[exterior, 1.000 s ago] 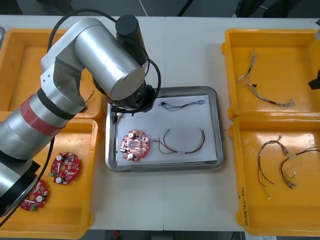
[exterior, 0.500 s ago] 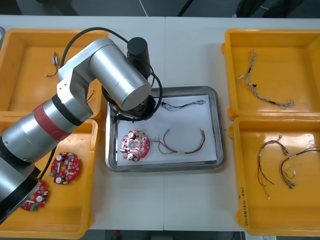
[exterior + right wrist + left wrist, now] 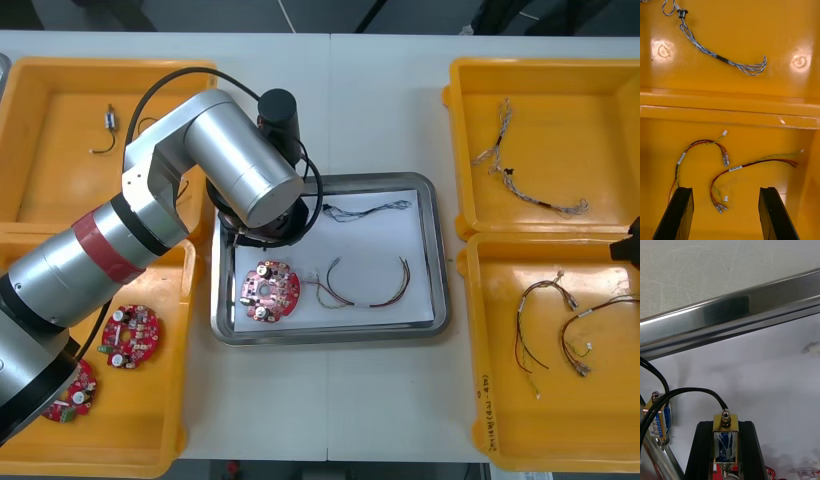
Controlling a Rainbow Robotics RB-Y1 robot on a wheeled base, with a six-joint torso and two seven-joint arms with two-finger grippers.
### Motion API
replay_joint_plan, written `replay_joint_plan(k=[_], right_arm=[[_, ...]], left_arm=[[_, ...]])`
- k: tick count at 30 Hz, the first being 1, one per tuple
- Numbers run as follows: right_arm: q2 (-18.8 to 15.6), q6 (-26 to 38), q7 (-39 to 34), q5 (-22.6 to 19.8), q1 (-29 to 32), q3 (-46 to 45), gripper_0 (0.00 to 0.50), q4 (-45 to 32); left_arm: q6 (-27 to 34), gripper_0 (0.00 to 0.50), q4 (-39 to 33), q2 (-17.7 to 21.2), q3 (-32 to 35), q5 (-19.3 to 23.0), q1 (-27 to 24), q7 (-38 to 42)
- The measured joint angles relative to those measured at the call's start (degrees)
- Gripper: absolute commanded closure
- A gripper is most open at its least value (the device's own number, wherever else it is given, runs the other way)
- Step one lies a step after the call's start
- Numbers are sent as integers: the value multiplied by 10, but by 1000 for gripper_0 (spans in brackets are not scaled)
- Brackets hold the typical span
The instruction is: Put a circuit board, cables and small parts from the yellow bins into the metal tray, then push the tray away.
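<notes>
My left arm (image 3: 235, 170) reaches over the far left corner of the metal tray (image 3: 432, 250), its wrist covering the gripper in the front view. In the left wrist view the left gripper (image 3: 725, 427) is shut on a small metal part (image 3: 725, 440) with a black cable (image 3: 696, 392), just above the tray's white inside near its shiny wall (image 3: 730, 315). In the tray lie a red circuit board (image 3: 268, 292), a red and yellow cable (image 3: 368, 288) and a blue and white cable (image 3: 365, 209). My right gripper (image 3: 726, 217) hangs open over red and yellow cables (image 3: 752, 165) in the near right bin (image 3: 480, 400).
The far left bin (image 3: 40, 120) holds a small metal part on a black cable (image 3: 108, 125). Circuit boards (image 3: 128, 335) lie in the near left bin. Twisted cables (image 3: 530, 175) lie in the far right bin (image 3: 560, 75). The right gripper's tip (image 3: 632, 248) shows at the table's right edge.
The left arm has swung its elbow lower and settled over the tray's far left corner. The right gripper has moved from the far right bin to over the near one.
</notes>
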Motion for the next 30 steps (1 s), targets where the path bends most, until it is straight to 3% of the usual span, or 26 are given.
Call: replay_joint_plan(k=[2,5,6,7,8,11,30], right_arm=[[10,0,-22,0,2,0,0,0],[18,0,-38,0,3,0,0,0],[20,0,-39,0,4,0,0,0],[20,0,-39,0,6,0,0,0],[20,0,-39,0,8,0,0,0],[20,0,-39,0,15,0,0,0],[20,0,-39,25,37,9,0,0]], left_arm=[[0,493,0,0,0,-1,0,0],[-1,197,0,0,0,-1,0,0],[-1,152,0,0,0,-2,0,0],[-2,62,0,0,0,-4,0,0],[-2,30,0,0,0,-5,0,0],[-2,0,0,0,0,-7,0,0],[-4,0,-2,0,2,-11,0,0]])
